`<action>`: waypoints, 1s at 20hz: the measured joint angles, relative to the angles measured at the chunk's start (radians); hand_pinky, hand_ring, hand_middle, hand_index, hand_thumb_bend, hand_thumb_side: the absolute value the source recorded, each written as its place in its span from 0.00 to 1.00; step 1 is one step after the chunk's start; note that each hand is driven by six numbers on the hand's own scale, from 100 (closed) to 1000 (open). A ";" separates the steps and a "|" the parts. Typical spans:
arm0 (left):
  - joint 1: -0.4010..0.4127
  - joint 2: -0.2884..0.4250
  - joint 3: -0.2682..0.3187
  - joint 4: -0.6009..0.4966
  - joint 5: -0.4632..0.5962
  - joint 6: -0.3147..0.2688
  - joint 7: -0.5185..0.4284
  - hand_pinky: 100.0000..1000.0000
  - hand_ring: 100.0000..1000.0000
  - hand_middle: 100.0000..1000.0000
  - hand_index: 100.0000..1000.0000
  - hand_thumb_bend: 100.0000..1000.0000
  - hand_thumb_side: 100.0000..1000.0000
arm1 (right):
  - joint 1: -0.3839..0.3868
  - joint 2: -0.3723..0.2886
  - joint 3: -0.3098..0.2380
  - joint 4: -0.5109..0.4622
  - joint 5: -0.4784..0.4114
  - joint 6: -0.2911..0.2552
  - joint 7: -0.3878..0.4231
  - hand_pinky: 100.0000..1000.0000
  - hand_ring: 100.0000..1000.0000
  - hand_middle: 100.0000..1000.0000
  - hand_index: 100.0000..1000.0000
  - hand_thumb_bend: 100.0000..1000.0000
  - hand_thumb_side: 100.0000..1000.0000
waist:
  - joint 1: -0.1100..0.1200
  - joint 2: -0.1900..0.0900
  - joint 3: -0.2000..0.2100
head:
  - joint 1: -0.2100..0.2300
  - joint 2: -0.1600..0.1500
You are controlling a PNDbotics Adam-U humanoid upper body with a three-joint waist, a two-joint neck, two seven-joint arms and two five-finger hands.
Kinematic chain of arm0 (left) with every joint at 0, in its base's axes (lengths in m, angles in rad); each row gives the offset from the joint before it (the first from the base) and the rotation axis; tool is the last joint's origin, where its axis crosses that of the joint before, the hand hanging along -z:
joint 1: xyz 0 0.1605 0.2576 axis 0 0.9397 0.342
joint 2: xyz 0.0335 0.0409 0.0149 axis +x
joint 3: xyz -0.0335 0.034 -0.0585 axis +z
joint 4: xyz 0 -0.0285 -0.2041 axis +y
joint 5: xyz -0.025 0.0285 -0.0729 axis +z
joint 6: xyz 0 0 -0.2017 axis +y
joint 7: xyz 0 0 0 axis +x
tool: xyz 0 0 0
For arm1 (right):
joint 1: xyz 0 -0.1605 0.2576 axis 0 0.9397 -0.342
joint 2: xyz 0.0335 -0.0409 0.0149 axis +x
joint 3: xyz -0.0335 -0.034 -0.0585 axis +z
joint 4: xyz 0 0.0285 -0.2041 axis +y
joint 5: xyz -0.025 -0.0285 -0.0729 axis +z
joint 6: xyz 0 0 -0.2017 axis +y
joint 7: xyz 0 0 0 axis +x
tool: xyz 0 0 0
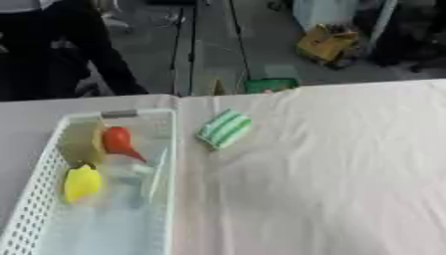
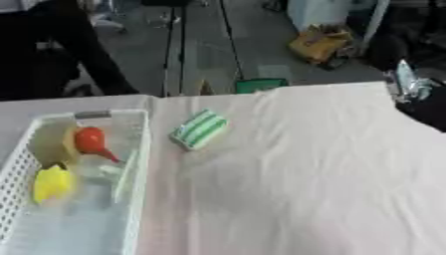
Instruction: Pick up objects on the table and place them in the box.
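Note:
A green-and-white striped block (image 1: 225,129) lies on the cream tablecloth just right of the box. The box is a white perforated basket (image 1: 35,189) at the left. Inside it lie a red bulb-shaped thing (image 1: 118,142), a yellow thing (image 1: 82,183), a beige round piece (image 1: 80,142) and a clear item (image 1: 144,174). A black and silver part of my right arm (image 2: 416,94) shows at the right edge in the right eye view, above the table and well away from the block. I cannot make out whether the hand is part of it. My left hand is out of sight.
The cloth (image 1: 331,179) is wrinkled and spreads over the table's right and front. Beyond the far edge stand a green bin (image 1: 270,85), a yellow object (image 1: 327,44) on the floor, and a person in dark clothes (image 1: 61,50).

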 measured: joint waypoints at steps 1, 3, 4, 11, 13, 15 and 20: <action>0.000 0.000 -0.002 0.000 0.001 0.000 -0.002 0.98 0.91 1.00 0.96 0.01 1.00 | -0.022 -0.022 0.019 0.000 0.000 -0.001 0.062 0.89 0.94 0.92 0.99 0.23 1.00 | -0.003 -0.003 0.003 | -0.003 -0.002; 0.000 0.001 -0.005 0.000 0.005 0.002 -0.006 0.98 0.91 1.00 0.96 0.01 1.00 | -0.061 -0.060 0.060 0.000 0.000 -0.008 0.194 0.90 0.95 0.93 0.99 0.22 1.00 | -0.007 -0.010 0.011 | -0.011 -0.003; 0.000 0.001 -0.006 0.000 0.007 0.003 -0.007 0.98 0.91 1.00 0.96 0.01 1.00 | -0.077 -0.075 0.077 0.000 0.000 -0.013 0.254 0.90 0.95 0.93 0.99 0.22 1.00 | -0.008 -0.010 0.014 | -0.015 -0.003; 0.000 0.009 -0.017 0.000 0.018 0.007 -0.018 0.98 0.91 1.00 0.96 0.01 1.00 | -0.195 -0.139 0.210 0.051 0.001 -0.066 0.513 0.92 1.00 0.97 1.00 0.22 1.00 | -0.030 -0.022 0.046 | -0.045 -0.004; 0.000 0.009 -0.020 0.000 0.022 0.008 -0.023 0.98 0.91 1.00 0.96 0.01 1.00 | -0.246 -0.138 0.250 0.109 0.008 -0.094 0.553 0.93 1.00 0.97 1.00 0.27 1.00 | -0.031 -0.023 0.053 | -0.057 -0.002; 0.000 0.010 -0.024 0.000 0.026 0.010 -0.026 0.98 0.91 1.00 0.96 0.01 1.00 | -0.299 -0.134 0.286 0.180 0.022 -0.125 0.585 0.94 1.00 0.98 1.00 0.34 1.00 | -0.031 -0.027 0.060 | -0.070 -0.001; 0.000 0.013 -0.030 0.000 0.035 0.011 -0.036 0.98 0.91 1.00 0.96 0.01 1.00 | -0.409 -0.081 0.358 0.367 0.098 -0.219 0.656 0.98 1.00 1.00 1.00 0.53 0.92 | -0.036 -0.030 0.078 | -0.092 -0.002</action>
